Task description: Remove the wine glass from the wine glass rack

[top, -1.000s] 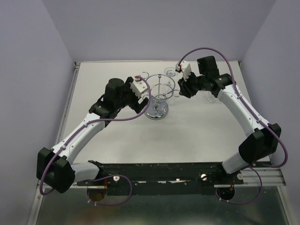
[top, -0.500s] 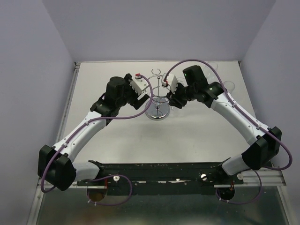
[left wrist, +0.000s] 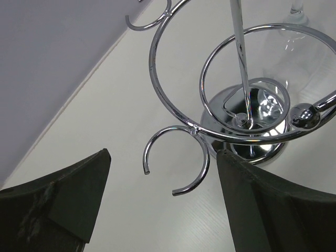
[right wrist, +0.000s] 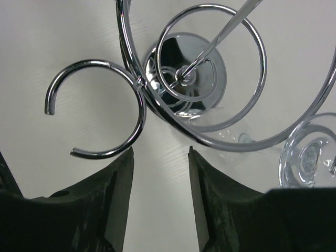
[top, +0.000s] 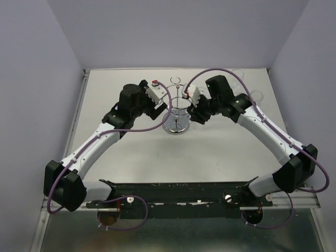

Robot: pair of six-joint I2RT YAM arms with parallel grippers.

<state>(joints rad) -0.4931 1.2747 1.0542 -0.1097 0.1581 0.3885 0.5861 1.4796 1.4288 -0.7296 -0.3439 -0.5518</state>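
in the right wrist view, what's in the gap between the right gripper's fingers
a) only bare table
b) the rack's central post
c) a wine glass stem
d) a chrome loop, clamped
a: only bare table shows in the gap of the right gripper, and the nearest loop of the wine glass rack lies just past the fingertips, unclamped.

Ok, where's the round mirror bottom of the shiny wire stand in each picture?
Top external: the round mirrored base of the shiny chrome wire wine glass rack is near the picture's centre.
Left wrist: the base is right of centre, below the rings.
Right wrist: the base is at top centre, behind the rings.
Shared landmark: the thin chrome central post rising from its middle.
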